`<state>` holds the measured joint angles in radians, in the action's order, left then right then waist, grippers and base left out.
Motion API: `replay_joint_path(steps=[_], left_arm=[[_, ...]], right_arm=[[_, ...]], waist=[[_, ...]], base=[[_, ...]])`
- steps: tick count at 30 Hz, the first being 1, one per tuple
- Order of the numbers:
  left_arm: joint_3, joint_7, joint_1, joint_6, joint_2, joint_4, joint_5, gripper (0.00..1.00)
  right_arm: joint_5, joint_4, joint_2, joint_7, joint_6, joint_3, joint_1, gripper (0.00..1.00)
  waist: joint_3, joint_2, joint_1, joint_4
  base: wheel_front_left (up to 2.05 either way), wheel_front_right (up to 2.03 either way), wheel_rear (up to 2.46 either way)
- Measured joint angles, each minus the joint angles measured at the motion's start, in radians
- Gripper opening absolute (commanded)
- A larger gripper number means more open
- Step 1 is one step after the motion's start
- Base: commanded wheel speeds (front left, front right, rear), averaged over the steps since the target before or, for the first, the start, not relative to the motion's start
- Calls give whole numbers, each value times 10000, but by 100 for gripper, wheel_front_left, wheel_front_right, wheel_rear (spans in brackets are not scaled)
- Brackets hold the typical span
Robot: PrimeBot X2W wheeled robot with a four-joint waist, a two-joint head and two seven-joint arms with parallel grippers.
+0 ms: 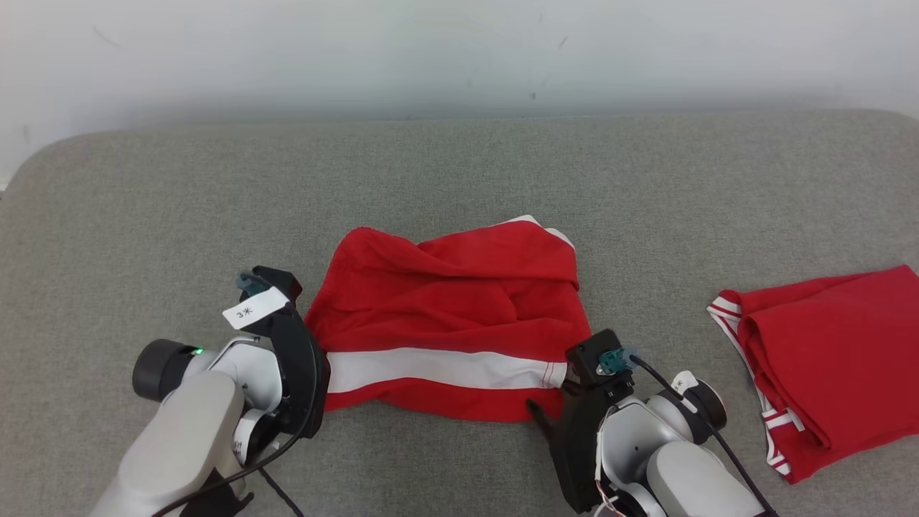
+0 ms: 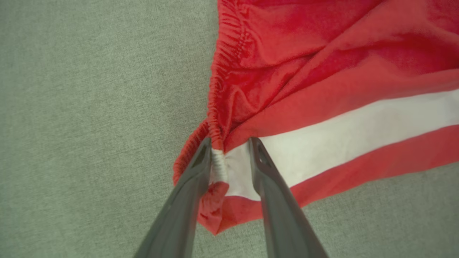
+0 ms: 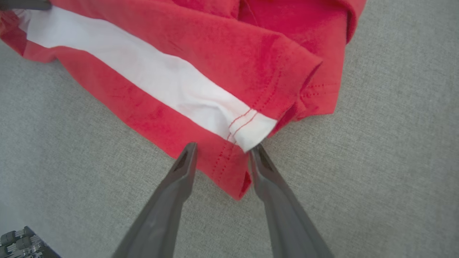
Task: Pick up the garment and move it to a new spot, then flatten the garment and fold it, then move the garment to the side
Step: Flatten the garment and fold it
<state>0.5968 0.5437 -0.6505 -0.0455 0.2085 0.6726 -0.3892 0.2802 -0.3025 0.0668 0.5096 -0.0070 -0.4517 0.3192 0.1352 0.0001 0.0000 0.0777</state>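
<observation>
Soft, limp garment (image 1: 452, 323) — left gripper (image 2: 230, 143) spread astride its elastic waistband corner (image 2: 218, 163), right gripper (image 3: 223, 148) spread astride the hem corner (image 3: 251, 132) — sensible holds.

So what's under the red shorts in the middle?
The grey surface shows all around the red shorts, so they lie flat on it. Whether anything else is beneath cannot be seen, because the cloth covers that spot.

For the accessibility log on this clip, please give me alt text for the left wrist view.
The left tool sets its two dark fingers, spread apart, either side of the gathered waistband corner of a red garment with a white stripe, rumpled on a grey fabric surface.
</observation>
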Motion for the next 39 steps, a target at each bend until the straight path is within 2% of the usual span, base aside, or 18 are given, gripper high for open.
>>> replay_joint_path(steps=[1,3,4,5,7,8,9,18,26,29,38,39], left_arm=[[8,0,-28,-4,-12,36,0,56],[19,-69,-128,-79,-19,113,0,55],[17,-105,-150,-77,-23,125,0,52],[23,-151,-152,-81,-27,134,4,47],[25,-184,-166,-90,-46,173,4,21],[27,-255,-182,-92,-59,194,4,0],[27,-270,-217,-92,-73,219,4,0],[-81,-642,-358,-128,-190,384,-10,0],[-1216,-1948,-977,602,-545,150,-410,0],[-1377,-2203,-977,711,-564,153,-652,0],[-1032,-1998,129,514,-560,642,-771,0],[-1005,-1939,289,449,-575,723,-803,3]], right_arm=[[0,-42,-6,-29,-69,31,1,89],[0,-109,-4,-86,-109,90,3,83],[0,-127,-6,-98,-121,105,5,69],[2,-138,-6,-128,-134,115,9,49],[10,-148,-12,-186,-209,138,24,23],[10,-161,-12,-221,-211,138,44,4],[12,-180,-13,-263,-244,134,78,0],[71,-215,-21,-715,-380,221,411,0],[100,353,-25,-1783,-548,756,877,0],[100,504,4,-2017,-556,911,1025,0],[46,119,360,-1783,-546,518,108,0],[25,102,393,-1741,-546,474,-19,0]], waist=[[3,0,0,3],[13,0,0,9],[20,0,0,12],[30,0,0,15],[53,0,0,19],[65,0,0,21],[76,0,0,21],[113,0,0,39],[-116,0,0,66],[-269,-1,0,62],[-650,-1,-1,25],[-657,-1,0,25]], base=[[0,0,0],[0,0,0],[0,0,0],[0,0,0],[0,0,0],[0,0,0],[0,0,0],[0,0,0],[0,0,0],[0,0,0],[0,0,0],[0,0,0]])
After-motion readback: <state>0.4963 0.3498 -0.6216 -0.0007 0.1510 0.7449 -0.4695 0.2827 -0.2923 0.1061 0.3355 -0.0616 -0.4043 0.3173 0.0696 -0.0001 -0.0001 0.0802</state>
